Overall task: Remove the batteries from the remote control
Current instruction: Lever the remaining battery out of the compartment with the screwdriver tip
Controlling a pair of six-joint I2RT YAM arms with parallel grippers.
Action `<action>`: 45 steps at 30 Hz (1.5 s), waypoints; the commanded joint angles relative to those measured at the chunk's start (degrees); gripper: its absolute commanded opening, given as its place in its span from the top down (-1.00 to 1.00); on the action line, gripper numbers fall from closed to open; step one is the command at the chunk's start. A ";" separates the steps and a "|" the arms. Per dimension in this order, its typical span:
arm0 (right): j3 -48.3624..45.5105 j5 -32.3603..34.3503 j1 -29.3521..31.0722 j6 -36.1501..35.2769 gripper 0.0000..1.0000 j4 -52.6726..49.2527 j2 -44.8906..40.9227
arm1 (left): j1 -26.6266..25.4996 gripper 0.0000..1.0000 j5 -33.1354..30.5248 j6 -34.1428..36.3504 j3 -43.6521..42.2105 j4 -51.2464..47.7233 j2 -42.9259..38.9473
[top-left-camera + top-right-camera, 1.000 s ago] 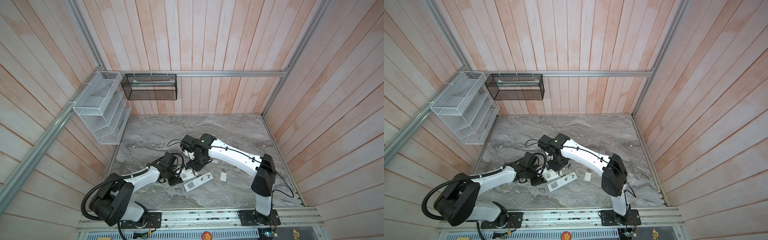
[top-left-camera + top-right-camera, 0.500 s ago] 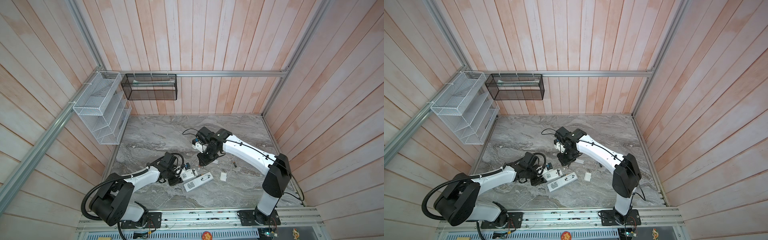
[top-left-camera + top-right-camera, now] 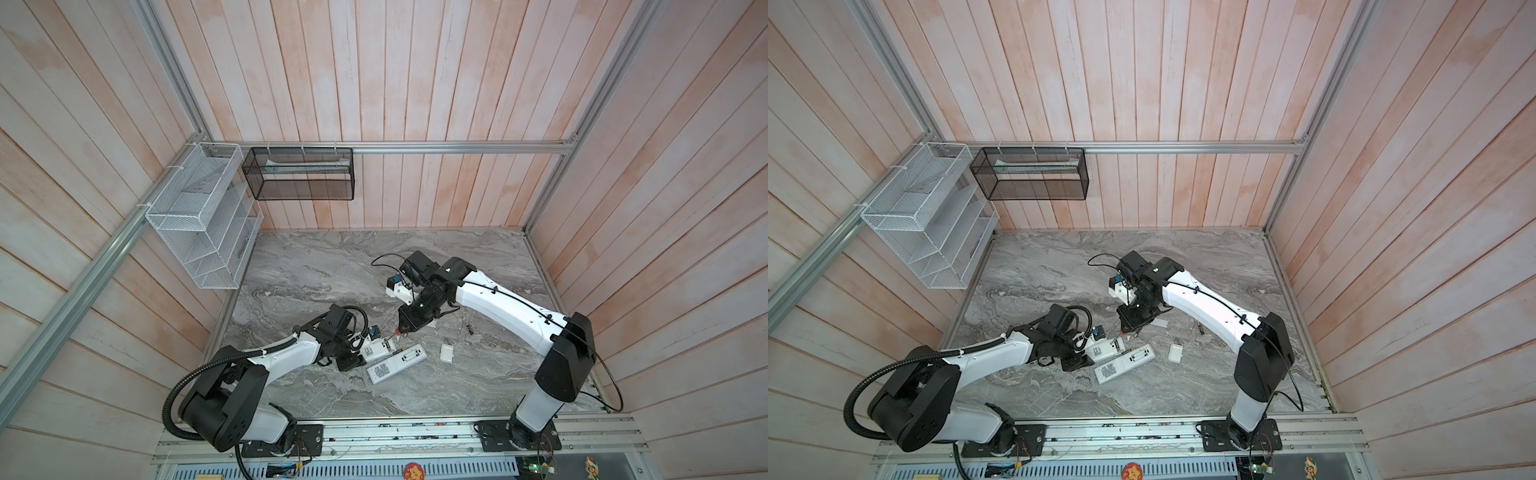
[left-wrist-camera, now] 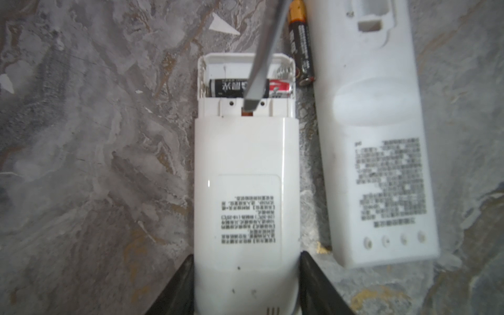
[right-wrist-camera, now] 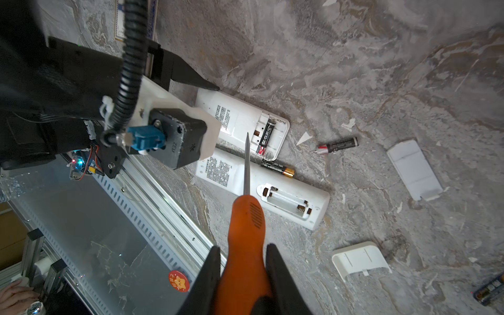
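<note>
— What's where?
— One battery (image 4: 226, 87) sits in the remote's (image 4: 245, 163) open compartment. A second battery (image 4: 300, 51) lies just beside the remote, between it and the longer remote (image 4: 376, 136). A third battery (image 5: 338, 144) lies near the remote's open end.
— And the grippers?
— The left gripper (image 4: 245, 259) clamps the remote's closed end. The right gripper (image 5: 242, 246) grips the screwdriver (image 5: 246, 215), blade over the compartment.
</note>
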 commanded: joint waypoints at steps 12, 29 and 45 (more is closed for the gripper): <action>-3.89 3.44 -0.08 0.01 0.87 -0.23 -0.63 | -0.37 0.00 -1.28 0.78 0.08 0.28 -0.01; -4.29 3.96 -3.50 -0.07 0.87 0.80 -0.16 | -0.45 -0.01 -1.40 0.69 0.00 0.13 0.10; 0.11 -1.79 -3.10 1.58 0.87 2.40 -0.85 | -0.37 0.00 -1.28 0.73 0.13 0.26 0.53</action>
